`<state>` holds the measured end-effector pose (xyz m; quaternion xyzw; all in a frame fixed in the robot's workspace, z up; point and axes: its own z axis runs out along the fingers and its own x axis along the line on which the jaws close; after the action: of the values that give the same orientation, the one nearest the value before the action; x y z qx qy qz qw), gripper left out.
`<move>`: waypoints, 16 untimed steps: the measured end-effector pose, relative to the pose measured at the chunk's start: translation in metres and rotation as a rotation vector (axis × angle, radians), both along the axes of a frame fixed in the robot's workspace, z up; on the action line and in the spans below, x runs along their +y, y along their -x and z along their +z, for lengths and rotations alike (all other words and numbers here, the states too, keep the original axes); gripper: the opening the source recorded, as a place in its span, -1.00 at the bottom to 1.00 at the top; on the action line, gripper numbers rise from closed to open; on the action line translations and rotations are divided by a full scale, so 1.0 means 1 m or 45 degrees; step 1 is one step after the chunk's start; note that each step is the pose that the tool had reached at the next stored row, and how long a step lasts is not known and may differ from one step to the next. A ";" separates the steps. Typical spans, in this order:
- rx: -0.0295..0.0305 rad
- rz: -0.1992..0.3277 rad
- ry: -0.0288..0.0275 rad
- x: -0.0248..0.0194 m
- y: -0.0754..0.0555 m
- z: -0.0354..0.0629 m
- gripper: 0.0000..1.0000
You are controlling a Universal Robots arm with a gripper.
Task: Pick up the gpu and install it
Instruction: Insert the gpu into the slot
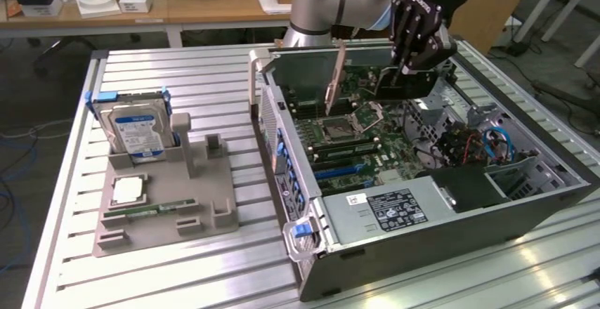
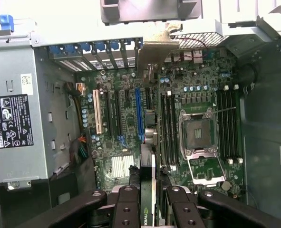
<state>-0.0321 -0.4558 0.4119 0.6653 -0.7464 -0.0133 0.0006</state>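
At the exterior view's left, on the ribbed aluminium table [image 1: 168, 70], lies a grey plastic holder tray [image 1: 211, 204]; at its far end a silver hard drive with a blue label [image 1: 139, 130] stands upright in a blue frame; nearer on the tray lie a square silvery processor chip [image 1: 128, 189] and, just beside it, a slim green memory stick [image 1: 150, 211]; right of the tray, close beside it, stands the open black computer case [image 1: 450, 232] with its green motherboard [image 1: 356, 133] exposed; a grey power supply box with a black label [image 1: 384, 211] sits at the near end of the case; over the far right part of the board hangs the black gripper [image 1: 412, 70], its fingers clamped on the thin, flat black gpu [image 1: 405, 86], which hangs below them, above the board and not seated; a looped blue cable [image 1: 497, 140] lies in the case at the exterior view's right; from the wrist, the gripper [image 2: 147, 199] pinches the gpu [image 2: 147, 213] edge-on between its two black fingers [image 2: 126, 209]; beyond it lie the motherboard [image 2: 126, 142], a long blue expansion slot [image 2: 139, 114], the empty silvery processor socket [image 2: 197, 133] and the power supply box [image 2: 16, 123]
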 end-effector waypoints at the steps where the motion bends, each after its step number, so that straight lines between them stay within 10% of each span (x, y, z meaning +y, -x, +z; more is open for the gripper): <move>1: 0.0001 0.000 0.0001 0.0000 0.000 -0.0008 -0.48; 16: 0.0000 0.000 0.0071 0.0000 0.000 -0.0064 -0.48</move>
<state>-0.0324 -0.4558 0.4055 0.6653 -0.7465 -0.0112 0.0025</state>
